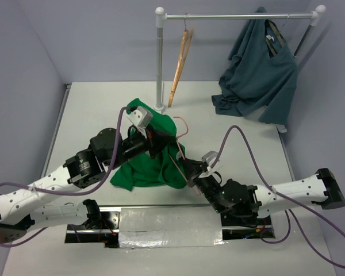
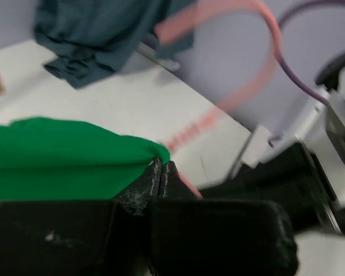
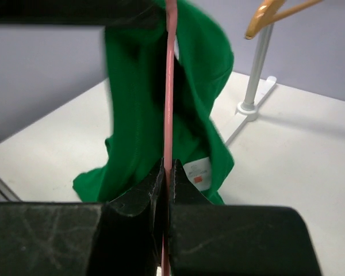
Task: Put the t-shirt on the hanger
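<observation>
Near the middle of the desk (image 1: 92, 115), the left fingers (image 2: 151, 183) pinch a raised fold of the t-shirt (image 1: 141, 169), its hem draped on the surface. Just right, the right fingers (image 3: 154, 185) clamp the hanger (image 3: 169, 86) wire beside the cloth.

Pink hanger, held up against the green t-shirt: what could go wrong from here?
1. The right hand pinches the thin hanger wire between its fingertips; cloth drag could twist it.
2. The left hand holds only an edge of the t-shirt, which might pull free.
3. The shirt hangs bunched beside the wire, so it may snag.
</observation>
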You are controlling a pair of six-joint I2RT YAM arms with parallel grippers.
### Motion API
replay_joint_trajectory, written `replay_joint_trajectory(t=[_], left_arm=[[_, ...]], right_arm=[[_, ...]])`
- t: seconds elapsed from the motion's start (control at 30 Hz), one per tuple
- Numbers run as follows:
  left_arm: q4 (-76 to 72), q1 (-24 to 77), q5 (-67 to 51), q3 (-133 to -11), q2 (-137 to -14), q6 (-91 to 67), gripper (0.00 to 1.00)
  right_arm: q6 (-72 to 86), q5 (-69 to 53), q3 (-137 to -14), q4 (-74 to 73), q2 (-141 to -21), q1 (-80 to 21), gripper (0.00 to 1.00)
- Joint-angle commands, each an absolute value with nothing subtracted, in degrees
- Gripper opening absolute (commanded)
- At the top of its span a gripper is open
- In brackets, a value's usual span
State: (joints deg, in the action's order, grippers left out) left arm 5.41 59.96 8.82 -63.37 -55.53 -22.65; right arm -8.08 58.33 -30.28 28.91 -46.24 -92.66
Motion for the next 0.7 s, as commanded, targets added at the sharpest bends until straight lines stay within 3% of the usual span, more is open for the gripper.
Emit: replay_joint_trajectory(t=[0.0, 0.13, 0.23, 0.3, 0.33, 0.53, 0.67], left_arm=[[5.71, 63.1, 2.28, -61.09, -53.7, -24.96, 0.0], [10.96, 63.28, 3.34, -59.59, -51.51, -24.61, 0.04], [16.15, 63.19, 5.09, -59.68, -49.49, -23.91, 0.23], [18.62, 63.28, 7.29, -60.38, -48.09, -23.38, 0.45], [21.33, 63.19, 8.08, -62.21, -47.82, -23.2, 0.51], [34.88, 63.19, 11.95, -80.02, -51.94, -13.14, 0.61], [44.44, 63.19, 18.27, -93.4, -56.5, -8.18, 0.6]], right_arm=[[-12.13, 61.79, -28.13, 47.36, -44.65, -92.2, 0.0], [-15.99, 58.63, -23.22, 57.9, -41.93, -92.11, 0.0], [-19.77, 55.22, -21.89, 63.1, -40.7, -92.02, 0.0], [-21.52, 53.1, -21.53, 64.16, -40.17, -92.02, 0.0], [-21.97, 52.56, -21.53, 64.42, -39.9, -92.11, 0.0], [-20.85, 48.79, -16.19, 63.99, -34.73, -92.02, 0.0], [-15.65, 44.13, -12.75, 58.55, -29.54, -92.02, 0.0]])
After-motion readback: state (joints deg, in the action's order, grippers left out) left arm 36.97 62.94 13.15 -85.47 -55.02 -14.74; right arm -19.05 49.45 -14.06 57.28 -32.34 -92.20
